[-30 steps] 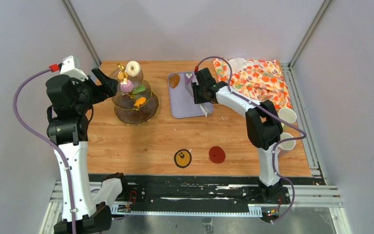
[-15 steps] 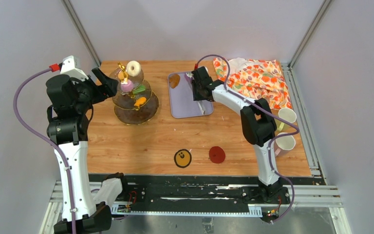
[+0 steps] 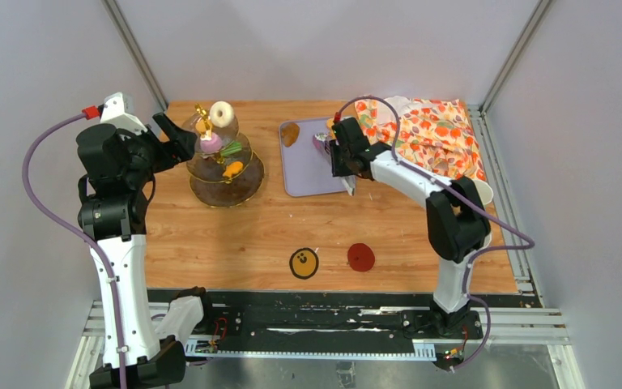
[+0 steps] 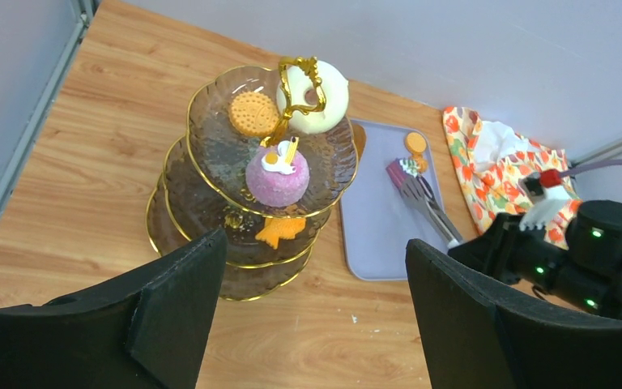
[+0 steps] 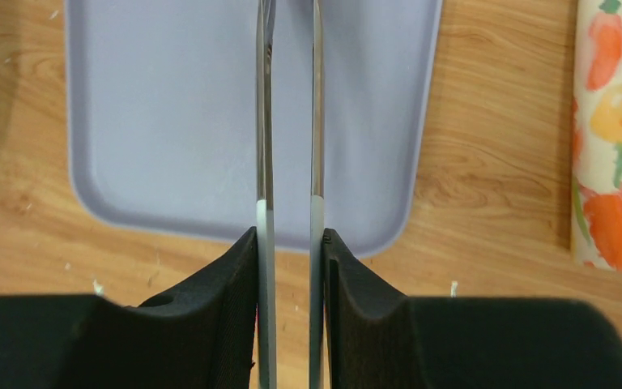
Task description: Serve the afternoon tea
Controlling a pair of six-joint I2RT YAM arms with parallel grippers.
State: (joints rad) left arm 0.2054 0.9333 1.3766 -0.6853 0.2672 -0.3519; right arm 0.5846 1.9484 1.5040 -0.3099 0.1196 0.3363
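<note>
The three-tier glass stand (image 3: 247,180) with gold handle stands at the back left. It carries a white donut (image 3: 222,113), a purple cake (image 3: 210,143) and an orange fish biscuit (image 3: 232,169). The left wrist view shows the same stand (image 4: 172,243), the donut (image 4: 328,101) and a round biscuit (image 4: 253,113). My left gripper (image 3: 174,134) hovers open just left of the stand. My right gripper (image 5: 290,243) is shut on the metal tongs (image 5: 264,121) over the lilac tray. The tongs' tips (image 4: 409,182) pinch a small purple and white pastry (image 4: 401,168). One white mug (image 3: 486,194) peeks out behind the right arm.
The lilac tray (image 3: 304,174) holds a brown biscuit (image 3: 290,134) and an orange one (image 4: 415,143). A flowered cloth (image 3: 433,134) lies at the back right. A yellow coaster (image 3: 304,262) and a red coaster (image 3: 361,257) sit near the front edge.
The right gripper squeezed the tongs' arms closer together and shifted slightly right over the tray. Its elbow swung right in front of the mugs. The left arm stayed still.
</note>
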